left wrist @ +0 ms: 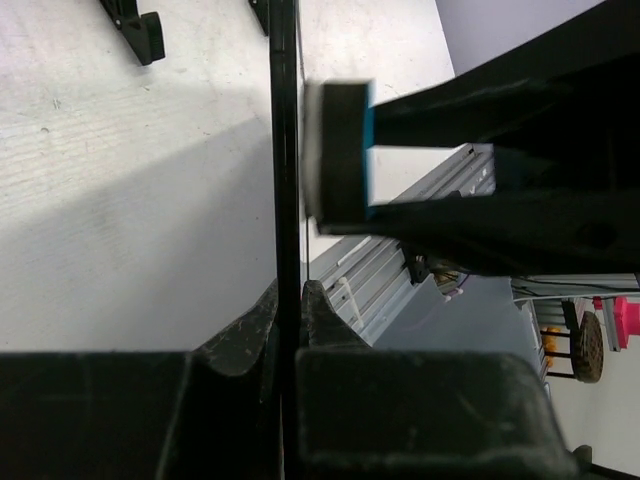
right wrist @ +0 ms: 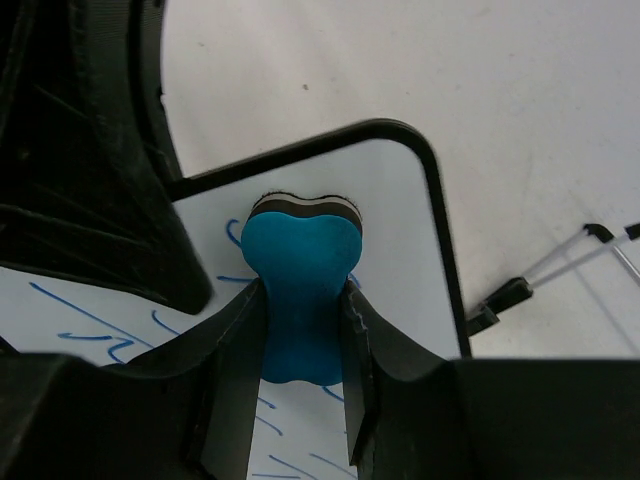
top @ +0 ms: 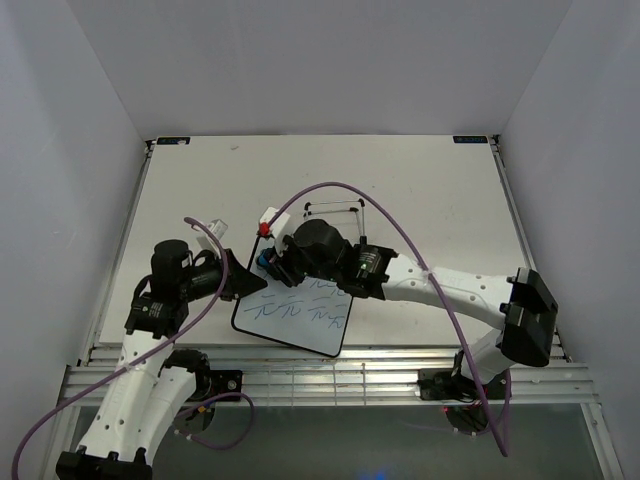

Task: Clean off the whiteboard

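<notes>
Left tool (left wrist: 288, 305): clenched on the frame at the left edge of the whiteboard (top: 300, 337), which is held up, tilted, above the near centre of the tabletop (top: 420, 190). Right tool (right wrist: 303, 320): grasping the blue eraser (right wrist: 300, 245), with its felt face against the board near a corner. Blue scribbles (top: 298, 310) cover the board. The wire stand (top: 335, 208) is just behind.

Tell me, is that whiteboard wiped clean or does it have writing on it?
Not clean: blue scribbles cover the whiteboard, and the right claw holds the blue eraser at one corner.
</notes>
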